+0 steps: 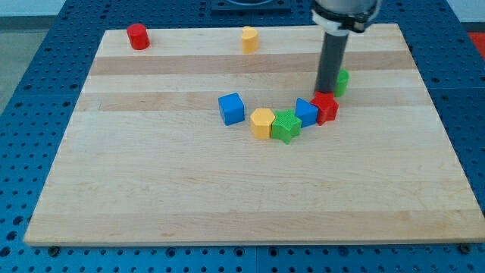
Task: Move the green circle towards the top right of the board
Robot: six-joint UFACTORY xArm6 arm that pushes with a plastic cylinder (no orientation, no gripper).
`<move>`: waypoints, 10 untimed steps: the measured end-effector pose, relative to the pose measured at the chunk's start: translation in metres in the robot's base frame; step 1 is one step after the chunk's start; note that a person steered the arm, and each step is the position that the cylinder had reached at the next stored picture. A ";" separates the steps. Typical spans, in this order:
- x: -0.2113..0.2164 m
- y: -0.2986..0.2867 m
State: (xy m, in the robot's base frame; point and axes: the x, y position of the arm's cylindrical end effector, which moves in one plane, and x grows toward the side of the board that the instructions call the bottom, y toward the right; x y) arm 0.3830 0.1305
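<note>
The green circle (342,80) sits right of the board's centre, mostly hidden behind my rod; only its right side shows. My tip (326,90) is at the circle's left edge, touching or nearly touching it, just above a red block (326,108). Below and to the left, a curved row runs from the red block through a blue block (306,112) and a green star-like block (286,126) to a yellow block (262,123).
A blue cube (232,108) stands alone left of the row. A red cylinder (137,36) is at the board's top left and a yellow block (249,39) at the top middle. The wooden board (227,189) lies on a blue perforated table.
</note>
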 end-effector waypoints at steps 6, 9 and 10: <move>-0.089 0.010; -0.100 0.026; -0.106 0.052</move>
State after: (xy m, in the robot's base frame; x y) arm 0.2769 0.1820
